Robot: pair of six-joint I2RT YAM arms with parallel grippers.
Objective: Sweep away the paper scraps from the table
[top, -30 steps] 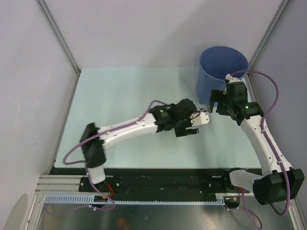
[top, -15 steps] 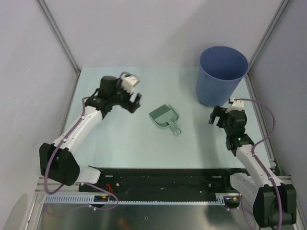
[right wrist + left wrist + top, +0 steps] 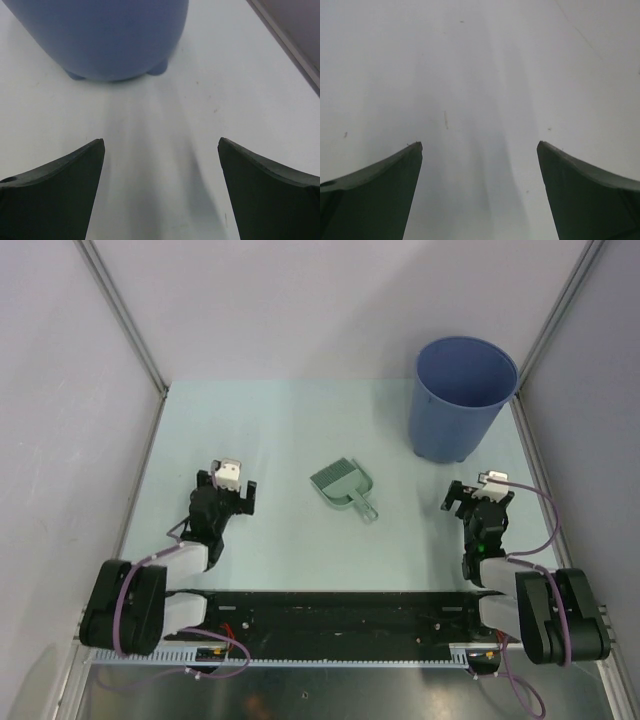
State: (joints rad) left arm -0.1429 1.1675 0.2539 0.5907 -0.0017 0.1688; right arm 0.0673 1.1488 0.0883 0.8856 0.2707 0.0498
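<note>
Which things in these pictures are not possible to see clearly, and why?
- Inside of the blue bin: top view, its wall hides part of the bottom; right wrist view cuts it off at the upper edge.
- Dustpan: top view, too small to tell what lies in it.

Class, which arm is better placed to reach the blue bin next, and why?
Right: the right gripper, open, sits just before the blue bin, facing it; the left gripper lies across the table beyond the dustpan.
</note>
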